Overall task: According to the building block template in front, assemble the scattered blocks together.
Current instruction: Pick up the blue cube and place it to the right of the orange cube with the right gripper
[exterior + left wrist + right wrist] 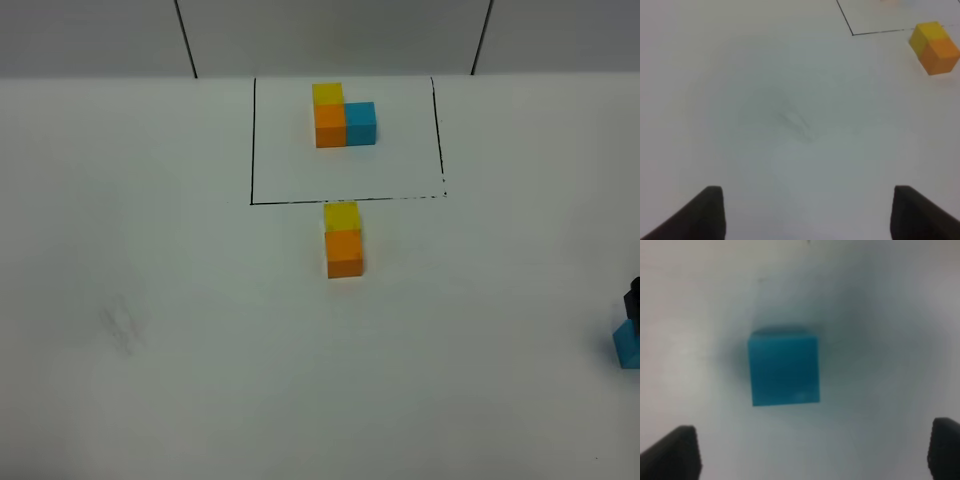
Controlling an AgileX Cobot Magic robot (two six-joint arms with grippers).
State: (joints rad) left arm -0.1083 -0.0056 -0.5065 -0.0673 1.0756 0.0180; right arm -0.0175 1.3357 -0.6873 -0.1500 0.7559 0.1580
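The template [343,117] is an L of yellow, orange and blue cubes inside a thin black rectangle at the back. Just in front of the frame, the loose yellow cube [341,215] touches the loose orange cube [344,253]; both show in the left wrist view [935,46]. The loose blue cube [628,345] lies at the far right edge, and fills the middle of the right wrist view [784,368]. My right gripper [815,452] is open, straddling above it; only a dark piece of it [632,298] shows in the high view. My left gripper [807,212] is open and empty over bare table.
The white table [200,330] has a faint scuff mark [120,325] at the left, also seen in the left wrist view [797,122]. A grey wall with dark seams [186,38] runs along the back.
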